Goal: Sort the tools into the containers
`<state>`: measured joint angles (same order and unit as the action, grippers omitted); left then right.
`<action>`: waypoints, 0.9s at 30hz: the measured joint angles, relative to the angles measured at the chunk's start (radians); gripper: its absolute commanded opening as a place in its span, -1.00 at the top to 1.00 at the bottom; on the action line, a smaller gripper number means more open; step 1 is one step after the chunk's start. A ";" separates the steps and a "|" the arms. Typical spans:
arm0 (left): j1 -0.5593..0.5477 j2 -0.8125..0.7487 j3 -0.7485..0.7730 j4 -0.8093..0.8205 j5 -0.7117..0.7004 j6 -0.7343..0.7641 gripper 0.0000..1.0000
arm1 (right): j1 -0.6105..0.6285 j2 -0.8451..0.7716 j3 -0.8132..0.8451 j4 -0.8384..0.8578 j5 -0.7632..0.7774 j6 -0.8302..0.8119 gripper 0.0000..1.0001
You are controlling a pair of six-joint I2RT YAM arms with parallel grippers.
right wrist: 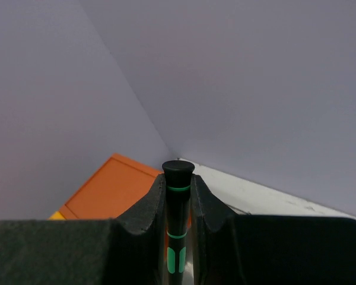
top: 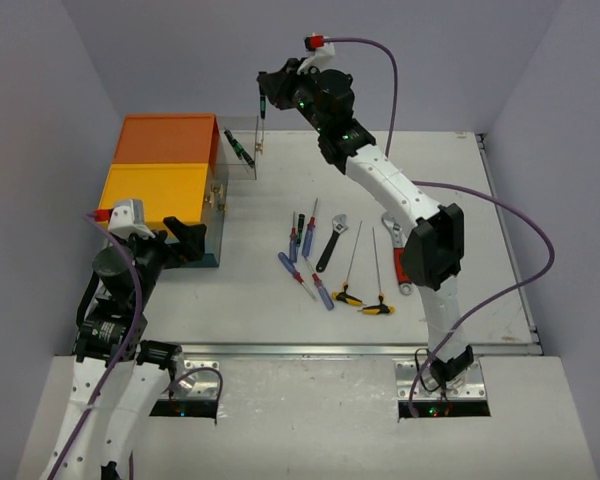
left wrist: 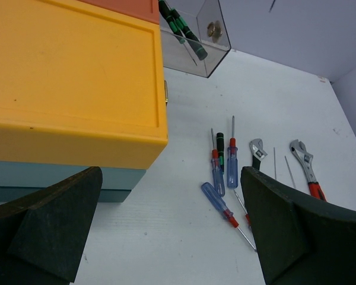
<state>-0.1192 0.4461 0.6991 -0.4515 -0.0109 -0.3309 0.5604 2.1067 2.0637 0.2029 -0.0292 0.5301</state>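
The teal box unit has an orange top (top: pixel 167 138) and a yellow top (top: pixel 156 193). Its clear drawer (top: pixel 238 147) is pulled out on the orange side and holds black-and-green screwdrivers (left wrist: pixel 181 28). My right gripper (top: pixel 264 103) is shut on a black-and-green screwdriver (right wrist: pixel 178 222) and holds it upright just to the right of the open drawer. My left gripper (top: pixel 185 240) is open and empty by the box's near right corner. Blue-handled screwdrivers (top: pixel 302 258), a black wrench (top: pixel 334 243), a red-handled wrench (top: pixel 395 250) and two yellow-handled hex keys (top: pixel 363 300) lie on the table.
The yellow top (left wrist: pixel 71 77) fills the upper left of the left wrist view, with the screwdrivers (left wrist: pixel 222 169) to its right. Grey walls stand close on three sides. A metal rail (top: pixel 360 350) runs along the table's near edge.
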 measured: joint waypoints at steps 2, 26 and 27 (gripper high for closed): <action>0.000 0.000 0.000 0.000 0.000 0.000 -1.00 | 0.018 0.076 0.084 0.040 0.006 0.003 1.00; 0.000 -0.005 0.000 0.001 0.016 0.000 -1.00 | 0.146 0.338 0.156 0.140 0.049 -0.387 -0.88; 0.000 -0.005 0.000 0.001 0.016 0.000 -1.00 | 0.146 0.332 0.156 0.112 0.051 -0.392 -0.90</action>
<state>-0.1192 0.4412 0.6987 -0.4507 0.0055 -0.3305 0.7067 2.4382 2.2196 0.3153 0.0217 0.1379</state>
